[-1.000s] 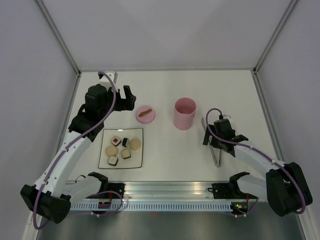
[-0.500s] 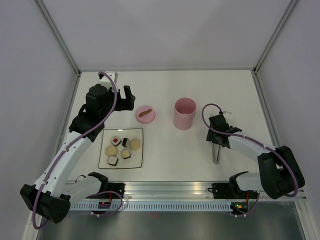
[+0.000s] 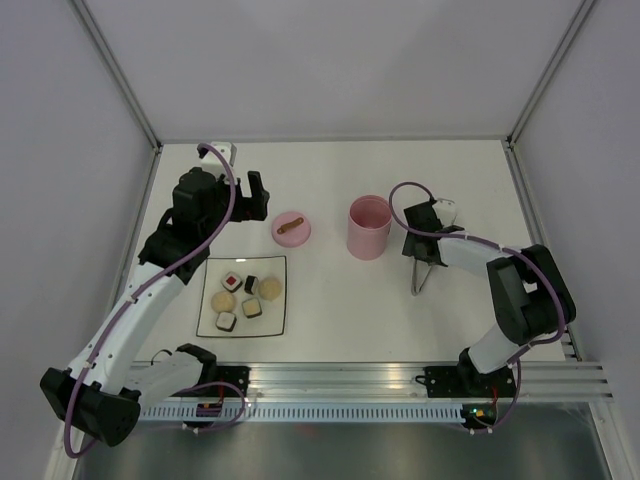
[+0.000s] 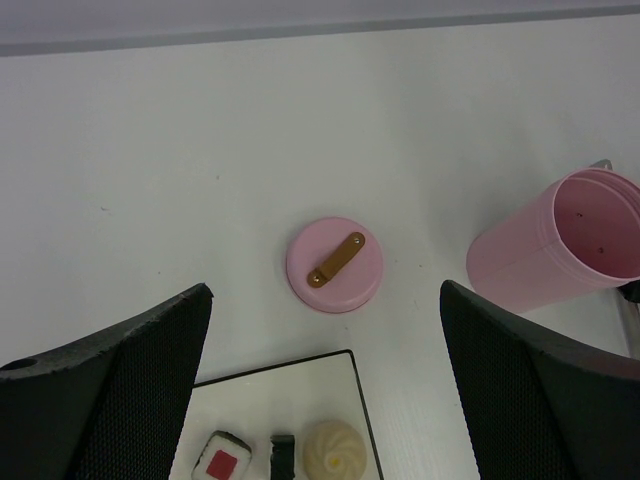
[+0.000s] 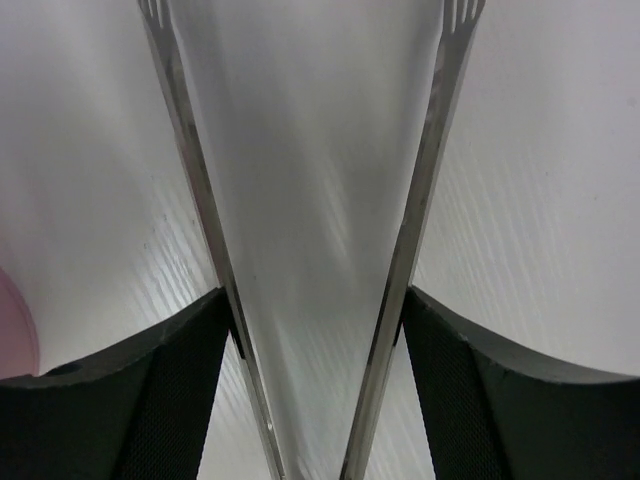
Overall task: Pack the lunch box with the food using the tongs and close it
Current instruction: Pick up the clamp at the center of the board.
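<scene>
The pink lunch box [image 3: 368, 228] stands open and upright mid-table, and it also shows in the left wrist view [image 4: 555, 243]. Its lid [image 3: 291, 228] with the brown strip lies flat to its left [image 4: 334, 264]. The food [image 3: 244, 295] sits on the white plate [image 3: 210, 322]: rolls and beige balls, with a red-centred roll [image 4: 220, 462] and a ball [image 4: 335, 452] in the wrist view. My left gripper [image 3: 245, 195] hovers open above the lid and plate [image 4: 325, 290]. My right gripper [image 3: 421, 252] is shut on the silver tongs [image 3: 417, 280]. Its fingers [image 5: 170, 385] press both tong arms [image 5: 425, 200] from outside.
The white plate's black-edged corner [image 4: 345, 360] lies just short of the lid. A sliver of the pink lunch box [image 5: 12, 325] shows at the left edge of the right wrist view. Grey walls enclose the table. An aluminium rail [image 3: 340, 378] runs along the near edge.
My right gripper has closed on the tongs and carried them back, swinging their free end round. The left arm has not moved.
</scene>
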